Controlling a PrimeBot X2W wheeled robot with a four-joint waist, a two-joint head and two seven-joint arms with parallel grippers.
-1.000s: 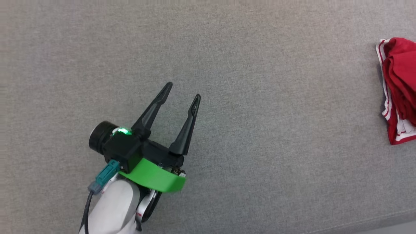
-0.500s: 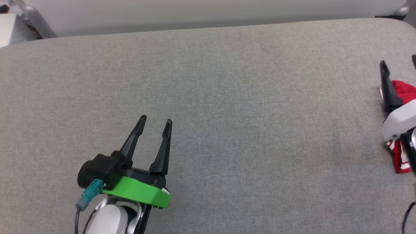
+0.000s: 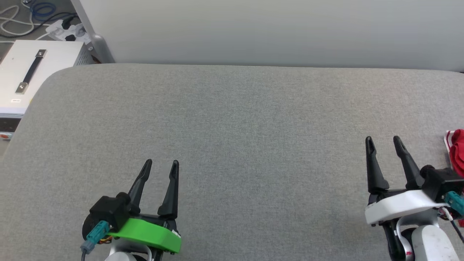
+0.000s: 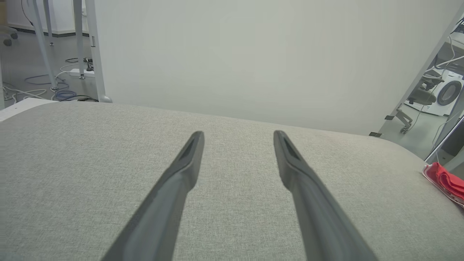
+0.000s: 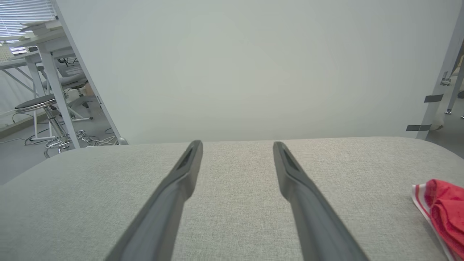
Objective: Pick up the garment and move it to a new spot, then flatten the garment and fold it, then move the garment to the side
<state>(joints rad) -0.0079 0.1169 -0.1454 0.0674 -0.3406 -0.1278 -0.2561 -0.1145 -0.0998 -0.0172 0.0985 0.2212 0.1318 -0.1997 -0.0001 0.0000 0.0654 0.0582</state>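
The garment [image 3: 457, 152], red with a red-and-white striped trim, lies bunched at the far right edge of the grey padded table [image 3: 232, 119]; most of it is cut off by the frame. It also appears as the red garment [image 5: 444, 214] at the right in the right wrist view and as a small red heap [image 4: 446, 181] in the left wrist view. My right gripper [image 3: 383, 139] stands open just left of the garment, apart from it. At the lower left, my left gripper [image 3: 161, 162] is open over bare table, with nothing between its fingers.
A pale wall panel [image 3: 253, 29] runs behind the table's far edge. A white box with a dark handle [image 3: 29, 72] sits off the table's left corner, with cables on the floor [image 3: 21, 14]. Stools and desk legs [image 5: 47, 108] stand beyond the table.
The head camera has tilted up, so the table's far edge, the wall and the white box came into view. My right gripper has come fully into view, left of the garment. Both grippers stay open.
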